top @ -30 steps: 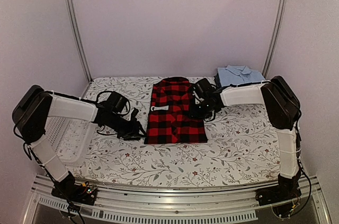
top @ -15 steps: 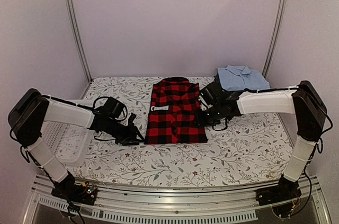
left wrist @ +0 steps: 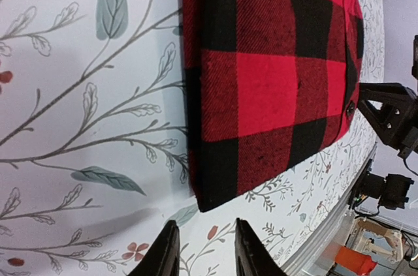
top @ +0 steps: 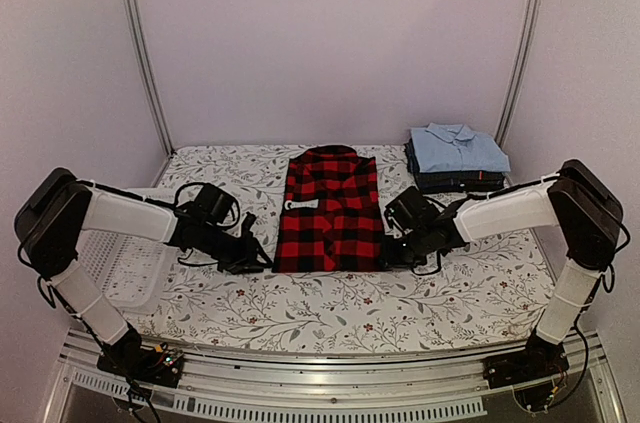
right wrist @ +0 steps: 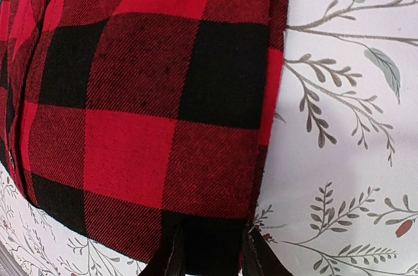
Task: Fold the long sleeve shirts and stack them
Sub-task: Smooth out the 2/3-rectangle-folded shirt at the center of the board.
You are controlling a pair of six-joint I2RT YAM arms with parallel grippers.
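On the floral-clothed table (top: 300, 313), the red-and-black check shirt (top: 330, 211) lies flat in the middle as a long rectangle, collar at the far end and sides already tucked in. It likely still needs a fold from hem toward collar before it joins the stack. That stack sits at the back right corner, well apart, a light blue shirt (top: 457, 149) on top of dark ones (top: 455, 182). A white mesh basket (top: 125, 263) sits at the left edge. Bare cloth lies in front of the hem and between the shirt and the stack, leaving room to move. The left gripper (left wrist: 204, 250) waits just short of the near left corner, jaws apart and empty. The right gripper (right wrist: 212, 256) straddles the hem near the right corner, jaws apart.
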